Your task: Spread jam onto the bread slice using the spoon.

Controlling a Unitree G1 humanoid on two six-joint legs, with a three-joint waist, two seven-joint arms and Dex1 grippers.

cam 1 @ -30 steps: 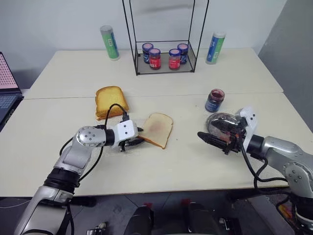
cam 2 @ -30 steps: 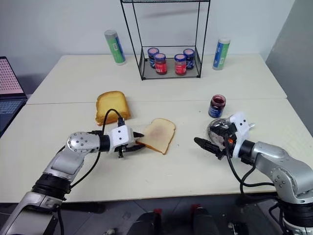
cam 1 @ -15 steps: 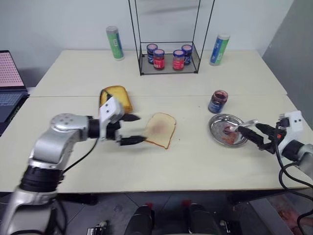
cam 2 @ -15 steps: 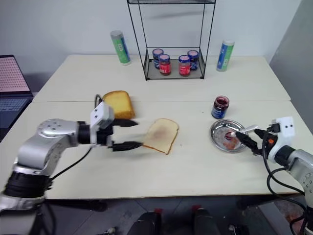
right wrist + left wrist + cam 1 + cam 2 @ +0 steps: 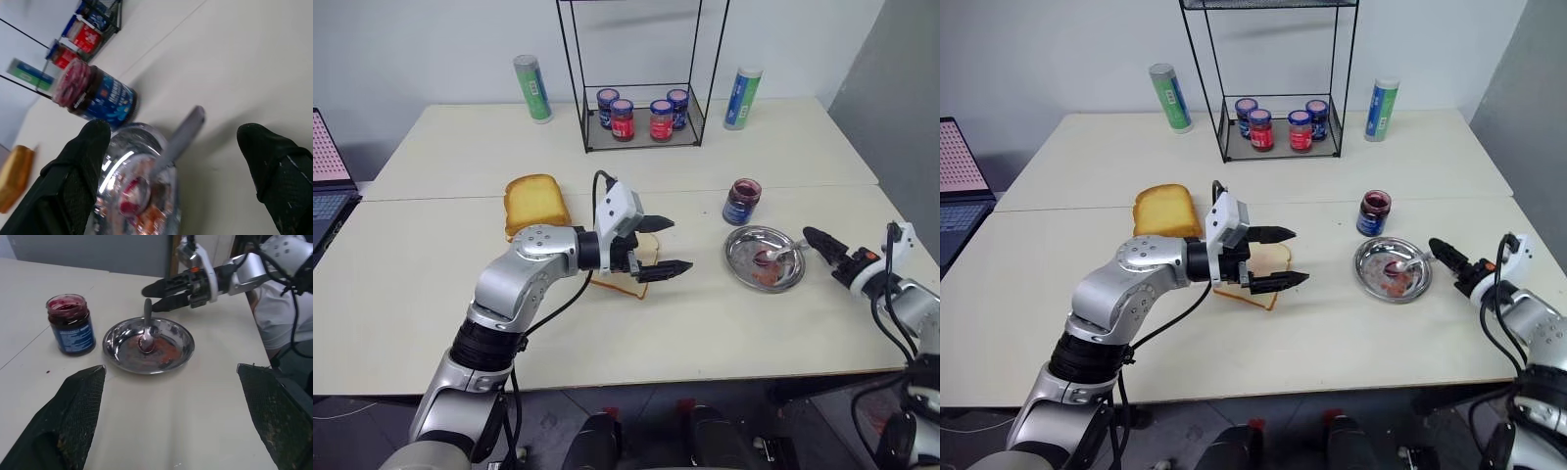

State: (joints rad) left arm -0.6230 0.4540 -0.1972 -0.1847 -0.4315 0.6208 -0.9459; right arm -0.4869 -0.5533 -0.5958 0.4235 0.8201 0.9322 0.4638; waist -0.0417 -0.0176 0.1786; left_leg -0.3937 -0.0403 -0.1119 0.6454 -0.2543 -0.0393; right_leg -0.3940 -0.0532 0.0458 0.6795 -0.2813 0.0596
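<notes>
The bread slice (image 5: 1267, 258) lies flat at mid-table, partly hidden by my left gripper (image 5: 664, 245), which hovers open above it, pointing right. The jam jar (image 5: 742, 201), lidless and with a blue label, stands behind the round steel plate (image 5: 740, 257). The spoon (image 5: 785, 257) rests in that plate, its bowl in red jam smears and its handle over the right rim. My right gripper (image 5: 824, 245) is open just right of the plate, its fingers on either side of the handle's end without closing on it. The left wrist view shows the spoon (image 5: 146, 328) and jar (image 5: 71, 324).
A thicker toasted slice (image 5: 535, 203) lies left of the bread. At the back stands a wire rack (image 5: 641, 137) with several small jars, flanked by two cylinders (image 5: 532, 86) (image 5: 742, 98). A laptop (image 5: 328, 186) sits at the left edge.
My left gripper opened, rose from the bread's left edge and swung right above it. My right gripper drew back to the right off the plate, where the spoon now lies.
</notes>
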